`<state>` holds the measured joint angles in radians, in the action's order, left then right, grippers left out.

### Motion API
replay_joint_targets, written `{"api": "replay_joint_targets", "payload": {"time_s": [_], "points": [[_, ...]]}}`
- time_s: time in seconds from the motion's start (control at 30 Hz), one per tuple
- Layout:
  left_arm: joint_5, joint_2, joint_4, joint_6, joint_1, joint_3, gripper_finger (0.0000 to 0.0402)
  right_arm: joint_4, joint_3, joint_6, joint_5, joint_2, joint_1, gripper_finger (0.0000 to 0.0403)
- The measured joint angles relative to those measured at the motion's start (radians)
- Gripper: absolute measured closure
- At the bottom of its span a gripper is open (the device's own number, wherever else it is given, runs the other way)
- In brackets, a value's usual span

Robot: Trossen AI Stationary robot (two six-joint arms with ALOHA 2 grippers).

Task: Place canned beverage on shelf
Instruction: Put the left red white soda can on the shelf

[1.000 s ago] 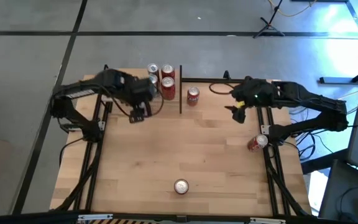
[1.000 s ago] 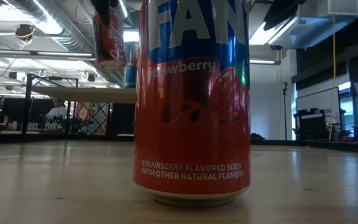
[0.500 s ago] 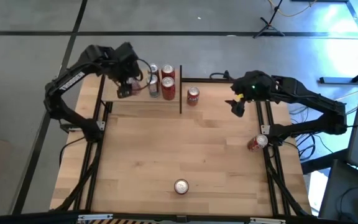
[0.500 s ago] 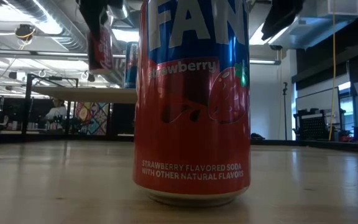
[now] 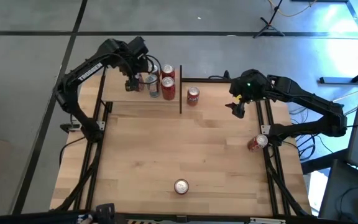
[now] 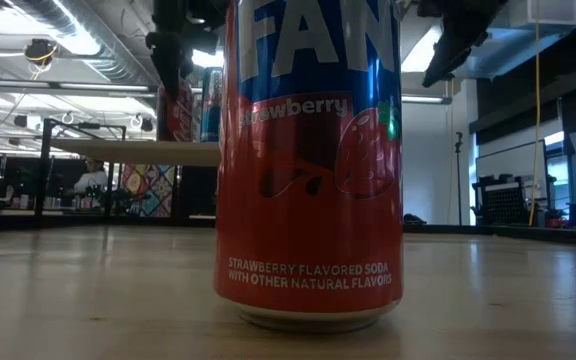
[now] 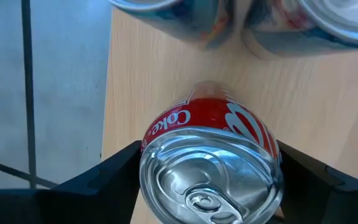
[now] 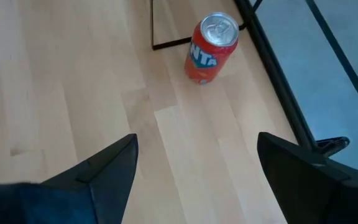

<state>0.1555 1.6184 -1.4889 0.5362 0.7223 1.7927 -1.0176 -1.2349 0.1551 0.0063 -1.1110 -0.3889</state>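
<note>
Nearest us, a Fanta can (image 6: 308, 160) waits on the table (image 5: 166, 155). Beyond, our left end effector (image 5: 133, 81) opens to release a Coke can (image 7: 211, 163) on the shelf (image 5: 120, 93). Our right end effector (image 8: 194, 168) hangs open.

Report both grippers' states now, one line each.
Left gripper: opening around the Coke can, on the shelf.
Right gripper: open, empty, above the table.
</note>
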Motion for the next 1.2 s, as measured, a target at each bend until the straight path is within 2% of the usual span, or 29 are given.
{"api": "replay_joint_targets", "payload": {"time_s": [0.27,0.67,1.0,1.1,1.2], "points": [[-0.053,0.005,0.036,0.053,0.0,0.001,0.012,0.013,0.02,0.0,-0.035,0.0,0.001,0.0084],[-0.054,0.006,0.045,0.059,-0.001,0.001,0.0078,0.022,0.02,0.001,-0.044,0.0,0.001,0.0084],[-0.049,0.006,0.094,0.054,-0.025,0.001,0.0072,0.026,0.02,0.008,-0.052,0.0,0.002,0.0084],[-0.022,0.006,0.105,0.075,-0.043,0.001,0.0072,0.026,0.02,0.01,-0.052,0.0,0.002,0.0084],[0.077,0.006,0.108,0.072,-0.061,0.001,0.0072,0.025,0.02,0.01,-0.052,0.0,0.002,0.0084]]}}
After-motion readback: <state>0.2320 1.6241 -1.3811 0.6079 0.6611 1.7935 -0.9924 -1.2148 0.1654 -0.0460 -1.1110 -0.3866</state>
